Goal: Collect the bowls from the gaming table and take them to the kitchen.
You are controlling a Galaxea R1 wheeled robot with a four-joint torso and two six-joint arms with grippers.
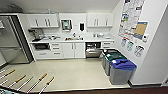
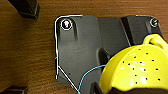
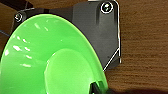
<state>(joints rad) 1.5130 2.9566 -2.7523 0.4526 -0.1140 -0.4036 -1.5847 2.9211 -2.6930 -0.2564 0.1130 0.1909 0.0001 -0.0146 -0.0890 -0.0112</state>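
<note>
Transport step: both bowls are aboard and the robot is facing the kitchen.

Head view: the kitchen [image 1: 72, 46] is standing ahead across pale floor, with a white worktop [image 1: 100, 40], a steel sink [image 1: 73, 38] near the worktop's middle and an open dishwasher [image 1: 93, 51] under its right part; recycling bins [image 1: 121, 70] are lining the right wall, and foosball rods [image 1: 37, 83] are crossing the near left corner.
Left wrist view: the yellow bowl [image 2: 137, 68], speckled with dark dots, is sitting close against the left gripper over a wooden surface [image 2: 27, 47]; the jaw state cannot be told.
Right wrist view: the green bowl [image 3: 50, 62] is being gripped at its rim by the right gripper [image 3: 96, 87], jaws closed on it.
Judgement: carrying is in hand; next calls for closing on the worktop while keeping both bowls level.
</note>
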